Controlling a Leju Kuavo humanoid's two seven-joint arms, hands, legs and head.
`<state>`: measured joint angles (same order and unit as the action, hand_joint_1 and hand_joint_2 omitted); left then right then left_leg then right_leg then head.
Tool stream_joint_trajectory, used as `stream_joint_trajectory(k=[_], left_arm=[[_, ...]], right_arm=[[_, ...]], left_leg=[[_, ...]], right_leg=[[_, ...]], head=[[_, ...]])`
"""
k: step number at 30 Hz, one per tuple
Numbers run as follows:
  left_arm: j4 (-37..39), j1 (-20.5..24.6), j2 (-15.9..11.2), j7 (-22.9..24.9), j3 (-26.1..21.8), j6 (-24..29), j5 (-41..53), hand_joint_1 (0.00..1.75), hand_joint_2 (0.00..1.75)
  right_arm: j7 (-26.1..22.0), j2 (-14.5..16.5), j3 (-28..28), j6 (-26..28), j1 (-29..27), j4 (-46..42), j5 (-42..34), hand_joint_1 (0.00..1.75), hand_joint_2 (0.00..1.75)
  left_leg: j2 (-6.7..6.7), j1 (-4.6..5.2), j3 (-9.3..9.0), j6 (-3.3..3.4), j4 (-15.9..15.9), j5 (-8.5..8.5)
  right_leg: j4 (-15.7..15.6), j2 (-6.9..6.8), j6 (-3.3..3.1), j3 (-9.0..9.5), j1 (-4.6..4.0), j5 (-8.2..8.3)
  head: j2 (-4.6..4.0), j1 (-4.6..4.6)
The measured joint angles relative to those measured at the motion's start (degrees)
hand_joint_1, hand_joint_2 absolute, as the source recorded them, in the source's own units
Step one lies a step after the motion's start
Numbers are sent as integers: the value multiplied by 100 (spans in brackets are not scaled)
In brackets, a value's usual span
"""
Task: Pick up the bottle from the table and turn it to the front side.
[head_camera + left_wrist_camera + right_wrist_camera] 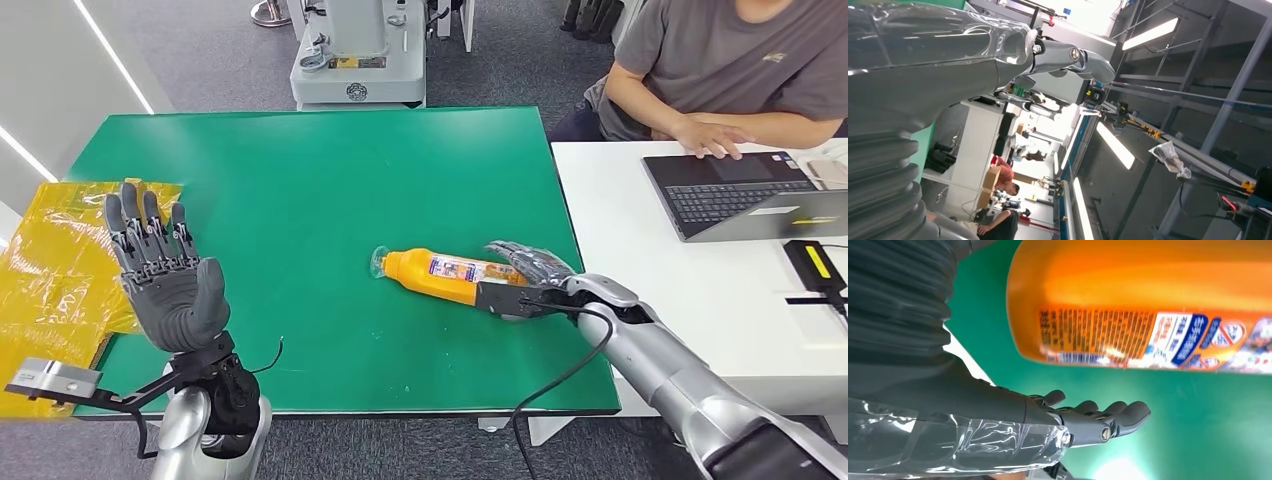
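Fingers (528, 258) of the right hand (520, 280) lie along the base end of the bottle (440, 273), with the thumb side low against the green surface (300, 200). From the head view the bottle's base sits between thumb and fingers, but whether they have closed on it cannot be told. In the right wrist view the fingers (1108, 415) extend straight and together with a clear strip of green between them and the bottle (1148, 305), so no firm grip is confirmed.

Bottle: orange, lying on its side on the green surface, right of centre, clear cap pointing toward the robot's left. A printed label with fine text and blue and red marks faces the wrist camera.

Left hand (165, 275): raised upright above the near left corner of the surface, palm toward the camera, fingers (145, 225) spread apart and holding nothing.

Surroundings: yellow plastic sheeting (50, 260) lies over the left part of the green surface. A white table (700, 290) adjoins on the right, carrying a laptop (745, 195) and a black device with a yellow stripe (815, 265). A person (720, 70) in a grey shirt sits behind it, one hand at the laptop keyboard.
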<state>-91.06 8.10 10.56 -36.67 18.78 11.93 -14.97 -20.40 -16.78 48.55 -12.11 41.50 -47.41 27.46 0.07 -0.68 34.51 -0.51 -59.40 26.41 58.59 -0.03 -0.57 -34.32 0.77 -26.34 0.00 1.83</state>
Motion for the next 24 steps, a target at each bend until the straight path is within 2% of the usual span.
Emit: stream_joint_trajectory(k=[10,17,18,19,21,22,24], left_arm=[[0,8,7,58,0,-14,0,0,175],[0,9,9,69,0,-17,0,0,175],[0,9,9,69,0,-17,0,0,175],[0,9,9,69,0,-17,1,0,175],[0,8,9,69,0,-17,2,0,175],[0,8,9,70,0,-17,2,0,175],[0,8,9,77,0,-16,2,0,175]], right_arm=[[-64,244,71,84,0,466,74,0,175],[-87,305,87,147,0,591,74,0,175],[-87,311,87,150,-1,603,74,23,175],[-92,315,87,159,-3,613,75,60,175],[-110,319,87,207,-21,624,75,147,175],[-125,319,86,246,-37,625,78,168,175],[-162,319,81,329,-70,624,98,175,175]], left_leg=[[0,0,-1,0,0,0],[0,0,-1,0,0,0],[1,0,-1,0,0,0],[0,0,-1,0,0,0],[0,0,-1,0,0,0],[0,0,-1,0,0,0],[1,0,-1,0,0,0]], right_leg=[[0,0,0,0,0,0],[0,0,0,0,0,0],[0,0,0,0,0,0],[0,0,0,0,0,0],[0,0,0,0,0,0],[0,0,0,0,0,0],[0,0,0,0,0,0]], head=[[0,0],[0,-1],[0,-1],[0,-1],[0,-1],[0,-1],[0,0]])
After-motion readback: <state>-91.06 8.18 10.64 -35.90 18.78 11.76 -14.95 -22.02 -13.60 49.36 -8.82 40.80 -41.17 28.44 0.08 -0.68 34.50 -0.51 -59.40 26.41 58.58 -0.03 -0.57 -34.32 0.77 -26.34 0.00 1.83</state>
